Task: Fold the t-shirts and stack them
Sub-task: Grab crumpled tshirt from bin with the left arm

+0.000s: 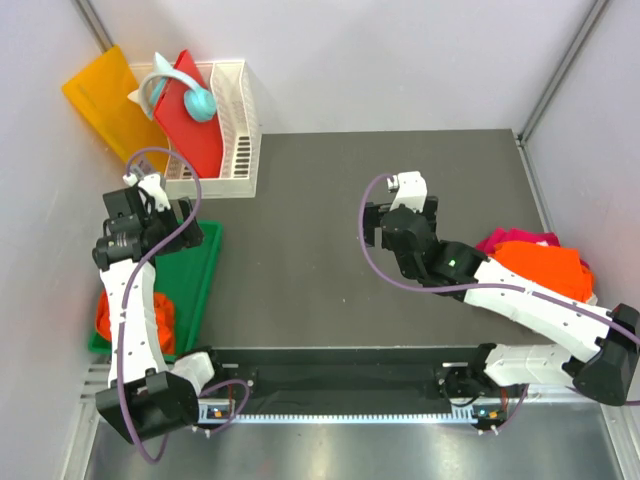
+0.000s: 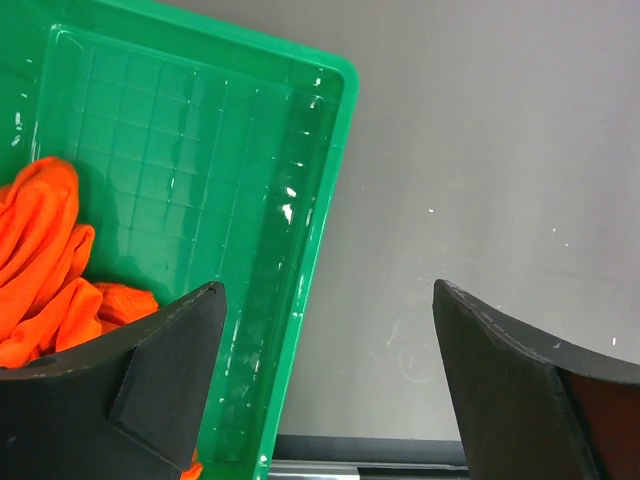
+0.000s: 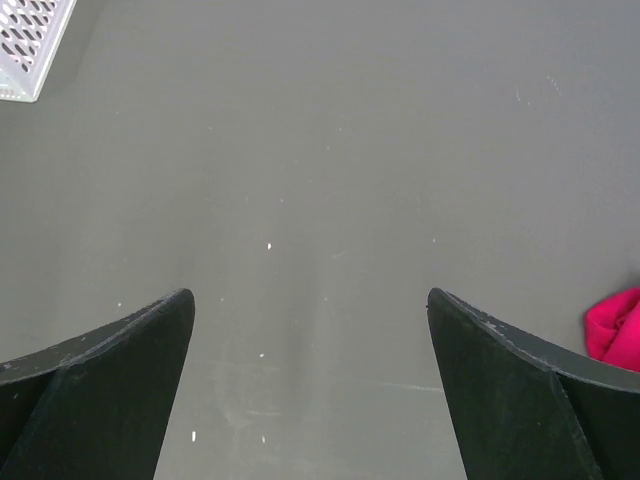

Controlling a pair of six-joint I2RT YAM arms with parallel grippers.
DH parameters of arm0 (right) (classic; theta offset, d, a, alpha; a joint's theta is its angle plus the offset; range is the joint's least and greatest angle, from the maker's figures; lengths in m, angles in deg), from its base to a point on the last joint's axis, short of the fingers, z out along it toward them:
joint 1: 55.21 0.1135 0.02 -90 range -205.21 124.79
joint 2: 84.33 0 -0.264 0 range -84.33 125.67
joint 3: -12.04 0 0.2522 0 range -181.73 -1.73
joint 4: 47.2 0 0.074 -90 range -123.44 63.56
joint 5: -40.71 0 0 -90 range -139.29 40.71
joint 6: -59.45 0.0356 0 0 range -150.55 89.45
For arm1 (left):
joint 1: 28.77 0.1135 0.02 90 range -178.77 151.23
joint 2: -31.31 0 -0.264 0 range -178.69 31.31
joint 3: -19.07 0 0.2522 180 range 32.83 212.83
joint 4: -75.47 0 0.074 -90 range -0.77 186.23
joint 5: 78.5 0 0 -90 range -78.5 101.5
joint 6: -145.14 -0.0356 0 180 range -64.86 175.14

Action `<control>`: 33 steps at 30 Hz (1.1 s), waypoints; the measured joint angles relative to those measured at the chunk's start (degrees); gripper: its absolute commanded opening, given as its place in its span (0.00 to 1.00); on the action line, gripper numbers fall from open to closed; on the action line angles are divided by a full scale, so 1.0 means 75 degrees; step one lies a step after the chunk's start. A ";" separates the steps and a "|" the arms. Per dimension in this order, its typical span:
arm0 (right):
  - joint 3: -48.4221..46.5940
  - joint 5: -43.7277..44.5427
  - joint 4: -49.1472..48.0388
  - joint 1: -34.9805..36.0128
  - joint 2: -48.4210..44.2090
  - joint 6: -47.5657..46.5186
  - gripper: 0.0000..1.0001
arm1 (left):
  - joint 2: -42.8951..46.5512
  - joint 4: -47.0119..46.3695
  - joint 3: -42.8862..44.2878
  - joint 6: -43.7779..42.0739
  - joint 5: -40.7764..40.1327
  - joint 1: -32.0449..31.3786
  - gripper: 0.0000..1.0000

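A crumpled orange t-shirt (image 1: 105,318) lies at the near end of the green tray (image 1: 200,270); it also shows in the left wrist view (image 2: 40,260). Another orange t-shirt (image 1: 540,265) lies bunched on a magenta-pink t-shirt (image 1: 515,240) at the right table edge, partly hidden by the right arm. A bit of the magenta shirt (image 3: 615,325) shows in the right wrist view. My left gripper (image 1: 160,225) (image 2: 328,290) hangs open and empty over the tray's right rim (image 2: 320,200). My right gripper (image 1: 398,215) (image 3: 308,295) is open and empty over bare table.
A white basket (image 1: 225,120) (image 3: 25,40) at the back left holds a red board (image 1: 190,120) and a teal headset-like object (image 1: 195,98). A yellow-orange sheet (image 1: 105,100) leans beside it. The dark table mat (image 1: 330,270) lies between the arms.
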 measured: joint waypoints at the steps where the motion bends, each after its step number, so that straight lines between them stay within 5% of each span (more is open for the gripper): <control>1: 0.0000 0.0003 0.0006 0.0000 0.0000 0.0026 1.00 | 0.0012 -0.0023 -0.0012 0.0003 -0.0003 0.0000 0.90; 20: 0.0012 0.0125 0.0189 0.0000 0.0000 0.0312 1.00 | 0.0169 -0.0122 -0.0210 0.0268 -0.0137 0.0000 0.88; 29: 0.0012 0.0297 0.0350 0.0000 0.0020 0.0356 1.00 | -0.0213 -0.0117 -0.0233 0.0662 -0.2025 0.0128 0.89; 33: 0.0012 0.0356 0.0367 0.0000 0.0020 0.0353 1.00 | -0.0597 0.0093 0.0052 0.0813 -0.2267 0.0804 0.85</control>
